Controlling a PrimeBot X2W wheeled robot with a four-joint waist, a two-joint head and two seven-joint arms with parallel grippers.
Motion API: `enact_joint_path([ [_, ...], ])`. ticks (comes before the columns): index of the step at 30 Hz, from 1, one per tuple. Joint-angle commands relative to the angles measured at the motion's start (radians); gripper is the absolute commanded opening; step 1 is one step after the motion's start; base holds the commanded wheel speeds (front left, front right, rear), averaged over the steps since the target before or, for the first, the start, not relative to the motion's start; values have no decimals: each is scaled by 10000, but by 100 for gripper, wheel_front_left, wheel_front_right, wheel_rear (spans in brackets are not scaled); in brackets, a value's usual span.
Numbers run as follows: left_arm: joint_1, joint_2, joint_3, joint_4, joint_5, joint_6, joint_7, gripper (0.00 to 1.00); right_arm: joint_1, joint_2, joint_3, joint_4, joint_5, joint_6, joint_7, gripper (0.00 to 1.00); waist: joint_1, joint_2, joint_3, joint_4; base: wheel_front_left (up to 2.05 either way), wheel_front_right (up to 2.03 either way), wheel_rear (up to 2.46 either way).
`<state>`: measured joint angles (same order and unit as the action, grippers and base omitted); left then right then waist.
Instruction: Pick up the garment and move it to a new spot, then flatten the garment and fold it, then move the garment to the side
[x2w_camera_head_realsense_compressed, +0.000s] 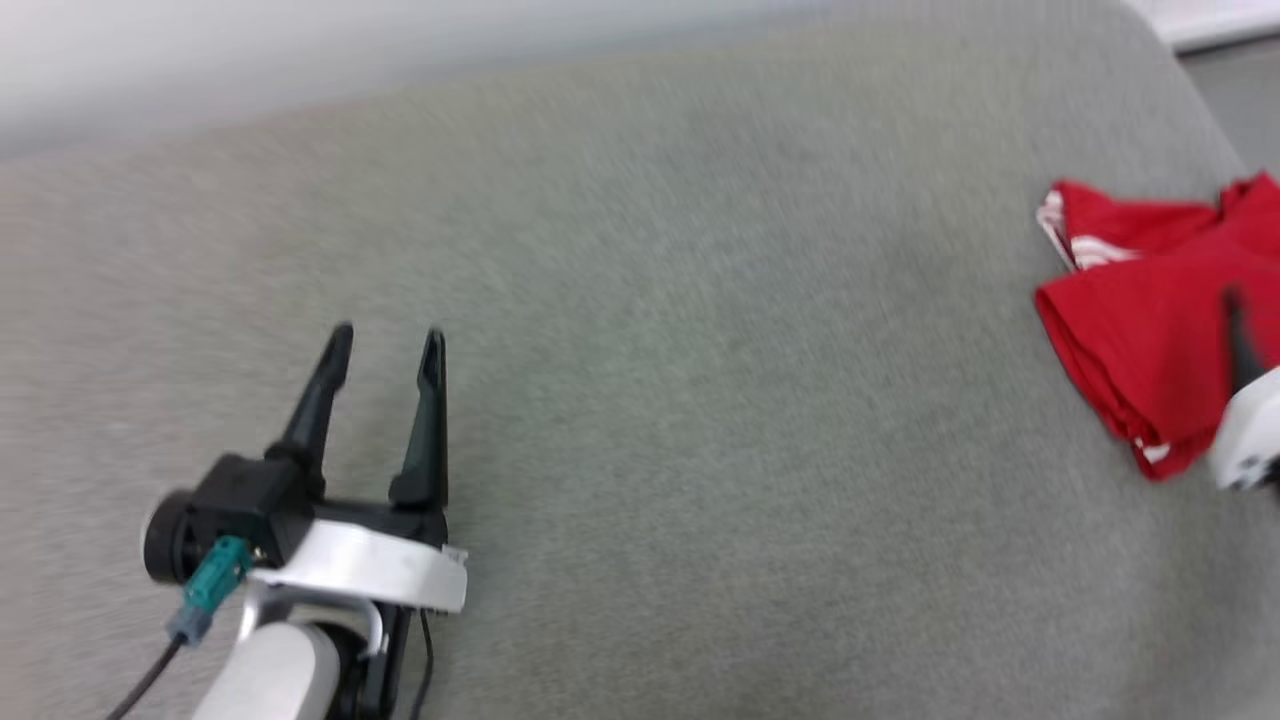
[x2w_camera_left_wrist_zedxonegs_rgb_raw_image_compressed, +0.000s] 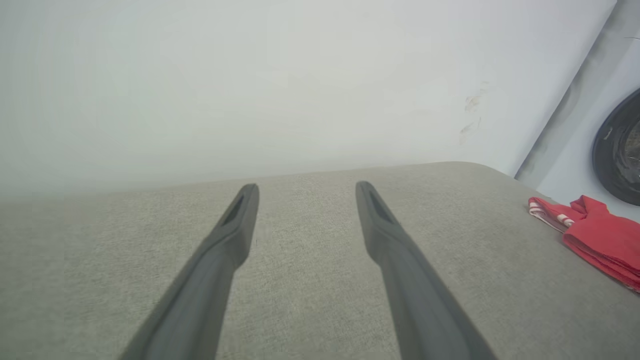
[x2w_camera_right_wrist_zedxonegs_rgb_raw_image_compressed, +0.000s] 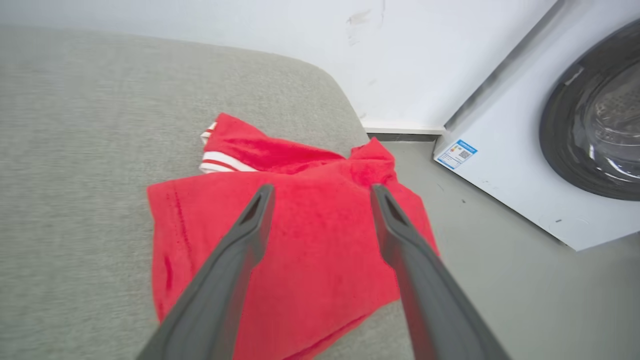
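Note:
The red garment (x2w_camera_head_realsense_compressed: 1140, 330) lies folded into a compact bundle at the right edge of the grey cushioned surface (x2w_camera_head_realsense_compressed: 700, 350), with striped red-and-white trim showing at its far side. In the right wrist view the garment (x2w_camera_right_wrist_zedxonegs_rgb_raw_image_compressed: 300, 240) sits under my right gripper (x2w_camera_right_wrist_zedxonegs_rgb_raw_image_compressed: 322, 195), whose fingers are spread apart above the cloth and hold nothing. One right finger and the pale wrist (x2w_camera_head_realsense_compressed: 1245, 420) show at the head view's right edge. My left gripper (x2w_camera_head_realsense_compressed: 388, 345) hovers open over bare fabric at the lower left, far from the garment (x2w_camera_left_wrist_zedxonegs_rgb_raw_image_compressed: 595, 235). Letters and number are hidden.
A white washing machine (x2w_camera_right_wrist_zedxonegs_rgb_raw_image_compressed: 550, 150) with a dark round door stands on the grey floor (x2w_camera_right_wrist_zedxonegs_rgb_raw_image_compressed: 500, 280) just beyond the cushion's right end. A white wall (x2w_camera_left_wrist_zedxonegs_rgb_raw_image_compressed: 250, 75) runs behind the surface. The garment lies near the cushion's rounded corner and edge.

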<state>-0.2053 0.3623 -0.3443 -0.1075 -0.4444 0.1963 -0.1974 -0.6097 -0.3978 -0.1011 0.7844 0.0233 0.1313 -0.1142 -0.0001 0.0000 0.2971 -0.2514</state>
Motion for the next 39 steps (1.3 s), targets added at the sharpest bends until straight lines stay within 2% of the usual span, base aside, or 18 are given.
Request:
enact_joint_path([
  [1, 275, -95, 32, 147, -94, 56, -99, 100, 531, 193, 253, -383, 273, -13, -98, 100, 1, 0, -1029, 805, 0, 0, 0],
  [2, 477, -153, 51, 289, -170, 72, -187, 100, 1081, 511, 581, -949, 499, -11, -163, 100, 1, 0, -1276, 1088, 0, 0, 0],
  [5, 789, -216, 113, 479, -294, 160, -277, 100, 1918, 889, 819, -2015, 802, -13, -231, 100, 1, 0, -1595, 1503, 0, 0, 0],
  [11, 1321, -165, 160, 707, -326, 232, -372, 100, 3720, 1750, 657, -4382, 843, -11, -137, 100, 1, 0, -2199, 2269, 0, 0, 0],
  [18, 1979, -38, 69, 878, -308, 321, -391, 100, 6142, 2728, 336, -7283, 541, -11, 573, 100, 1, 0, -2878, 2537, 0, 0, 0],
  [22, 2310, -66, -72, 1007, -399, 285, -346, 100, 7280, 3050, 228, -8597, 485, -11, 1125, 100, 1, 0, -3189, 2512, 0, 0, 0],
  [28, 2619, -141, -204, 1182, -464, 309, -361, 100, 8074, 3295, 280, -9736, 633, -11, 1702, 100, 1, 0, -3530, 2439, 0, 0, 0],
  [39, 2691, -185, -263, 1459, -591, 285, -351, 100, 8150, 3395, 398, -9974, 672, -10, 2074, 100, 1, 0, -3723, 2446, 0, 0, 0],
])
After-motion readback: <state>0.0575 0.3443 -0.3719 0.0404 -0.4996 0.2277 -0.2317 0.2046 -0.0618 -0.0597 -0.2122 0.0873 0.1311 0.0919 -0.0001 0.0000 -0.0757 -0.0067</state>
